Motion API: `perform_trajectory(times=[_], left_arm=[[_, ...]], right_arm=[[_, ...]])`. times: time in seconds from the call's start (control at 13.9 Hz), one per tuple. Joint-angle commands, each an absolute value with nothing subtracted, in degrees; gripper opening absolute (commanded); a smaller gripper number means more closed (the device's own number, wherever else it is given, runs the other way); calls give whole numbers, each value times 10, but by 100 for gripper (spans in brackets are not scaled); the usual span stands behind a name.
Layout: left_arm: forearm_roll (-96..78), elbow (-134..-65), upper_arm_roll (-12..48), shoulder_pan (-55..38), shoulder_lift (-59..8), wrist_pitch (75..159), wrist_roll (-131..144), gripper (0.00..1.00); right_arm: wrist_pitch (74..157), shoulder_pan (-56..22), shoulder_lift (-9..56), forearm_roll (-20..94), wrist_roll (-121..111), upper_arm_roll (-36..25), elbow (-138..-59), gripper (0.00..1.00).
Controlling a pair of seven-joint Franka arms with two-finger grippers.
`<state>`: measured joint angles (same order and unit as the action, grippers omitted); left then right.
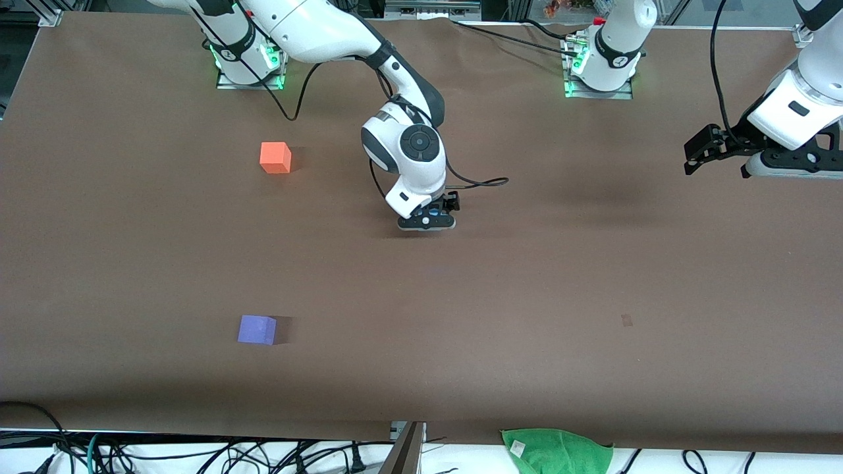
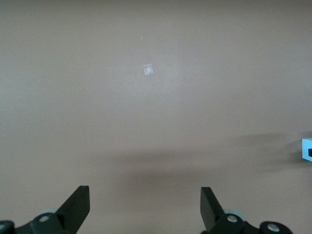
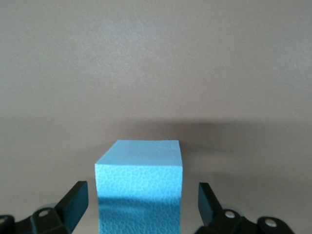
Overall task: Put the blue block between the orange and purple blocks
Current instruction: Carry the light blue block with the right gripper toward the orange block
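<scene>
- My right end effector (image 1: 428, 220) is low over the middle of the brown surface (image 1: 527, 296), wrist pointing straight down
- In the right wrist view the blue block (image 3: 140, 187) sits on the surface between my two right fingers (image 3: 73, 202); there is a gap on each side, so the fingers are spread and not touching it
- In the front view the blue block is hidden under my right end effector
- Orange block (image 1: 275, 157): resting on the surface, toward the right arm's end from my right end effector, and farther from the front camera than it
- Purple block (image 1: 257, 329): also toward the right arm's end from my right end effector, nearer the front camera; well apart from the orange block, with bare surface between the two
- My left end effector (image 1: 688, 157) waits in the air at the left arm's end of the surface, well away from all three blocks
- Left wrist view: left fingers (image 2: 78, 204) held wide apart with nothing between them; a corner of the blue block (image 2: 307, 149) shows at the frame edge
</scene>
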<state>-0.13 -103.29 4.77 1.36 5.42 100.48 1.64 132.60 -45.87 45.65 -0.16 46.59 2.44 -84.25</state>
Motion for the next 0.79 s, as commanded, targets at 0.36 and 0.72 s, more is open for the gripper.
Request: perform_trajectory(times=[0.36,0.72], left_arm=[[9,-1026,49,15,52,991,4,100],[9,-1026,49,15,52,991,4,100]], right_arm=[[1346,-464,466,-10,469,18,-841,70],[1345,-463,463,-10,466,18,-839,36]])
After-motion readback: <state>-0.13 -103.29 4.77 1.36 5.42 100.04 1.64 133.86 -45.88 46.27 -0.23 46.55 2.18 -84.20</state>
